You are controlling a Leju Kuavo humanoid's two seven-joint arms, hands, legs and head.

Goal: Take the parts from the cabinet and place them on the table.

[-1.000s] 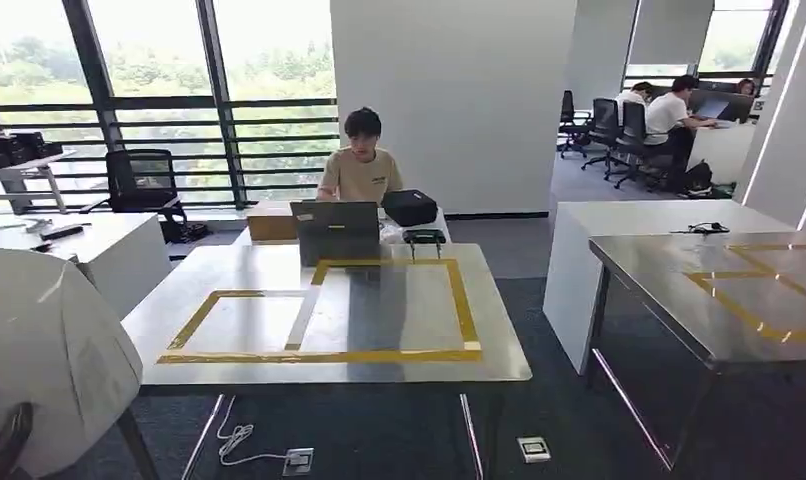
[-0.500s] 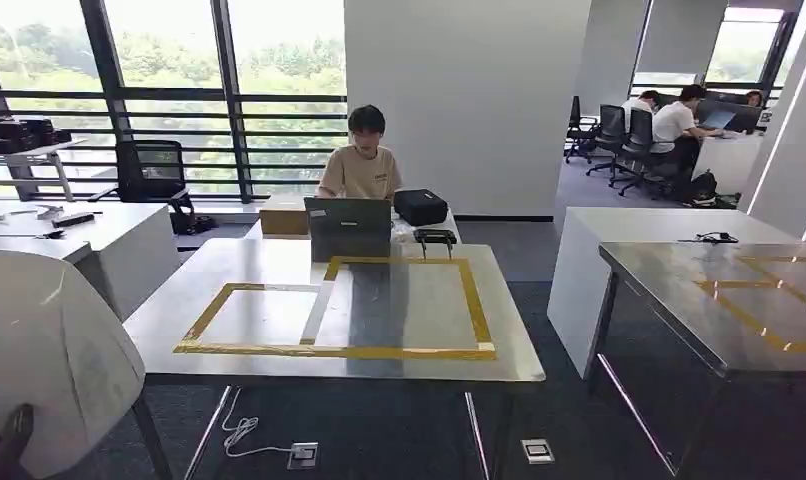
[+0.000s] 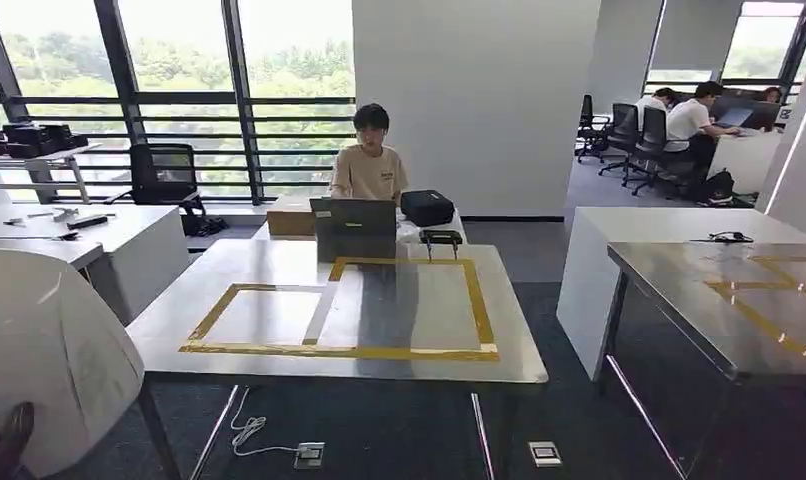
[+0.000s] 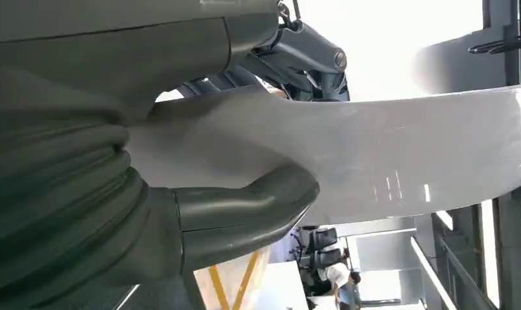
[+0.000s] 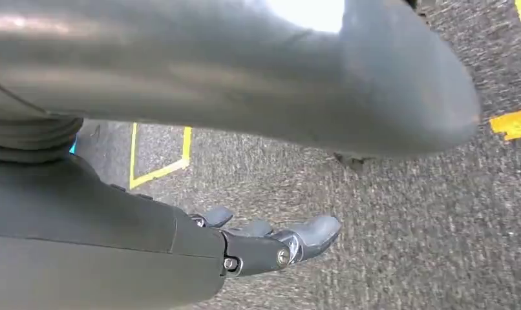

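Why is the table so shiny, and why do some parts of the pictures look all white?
In the head view, window daylight bounces off the metal table, so its top gleams like a mirror. In the left wrist view, the bright background washes out to white behind the white part that the left hand grips. In the right wrist view, the right hand looks soft and blurred over the carpet.

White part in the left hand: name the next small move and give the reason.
Probably step closer to the table. The left hand grips the white part, which hangs low at the robot's left, short of the table's near edge; the taped yellow frame lies ahead, nothing inside it.
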